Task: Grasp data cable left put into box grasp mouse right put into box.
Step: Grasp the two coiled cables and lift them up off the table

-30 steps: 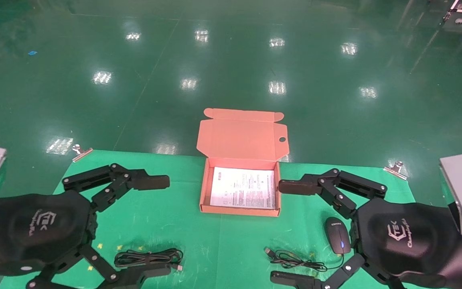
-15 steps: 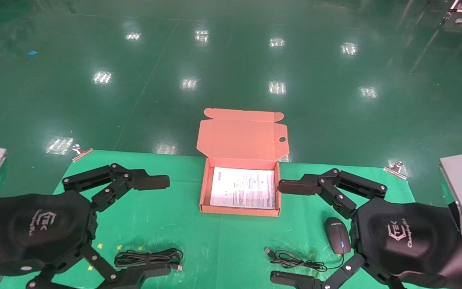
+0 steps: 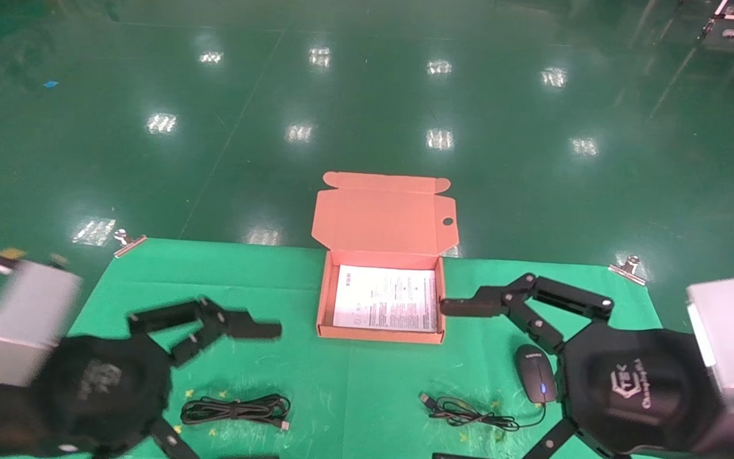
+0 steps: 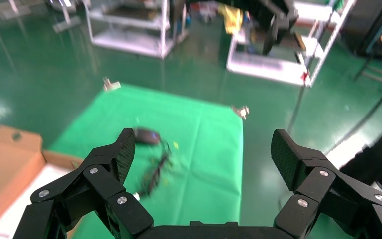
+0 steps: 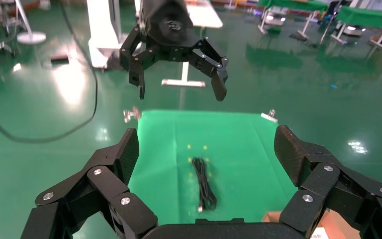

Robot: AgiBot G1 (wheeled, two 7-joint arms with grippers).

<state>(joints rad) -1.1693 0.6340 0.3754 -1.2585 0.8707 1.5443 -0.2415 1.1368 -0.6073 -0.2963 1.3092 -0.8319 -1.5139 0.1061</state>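
The data cable (image 3: 236, 409), a black coiled bundle, lies on the green cloth at the front left; it also shows in the right wrist view (image 5: 204, 184). My left gripper (image 3: 270, 395) is open and empty above it, blurred. The black mouse (image 3: 536, 373) with a blue light lies at the front right, its thin cord (image 3: 469, 412) trailing left; the mouse also shows in the left wrist view (image 4: 146, 136). My right gripper (image 3: 448, 381) is open and empty above the cord, just left of the mouse. The salmon-orange box (image 3: 323, 299) stands open in the middle, lined with a white sheet, lid up.
The green cloth (image 3: 354, 395) covers the table, held by metal clips at the far corners (image 3: 130, 242) (image 3: 628, 268). Shiny green floor lies beyond. In the right wrist view the left gripper (image 5: 179, 88) hangs open above the cloth's far side.
My left arm has moved down and is blurred. My right arm has shifted slightly down. Cable, mouse and box have not moved.
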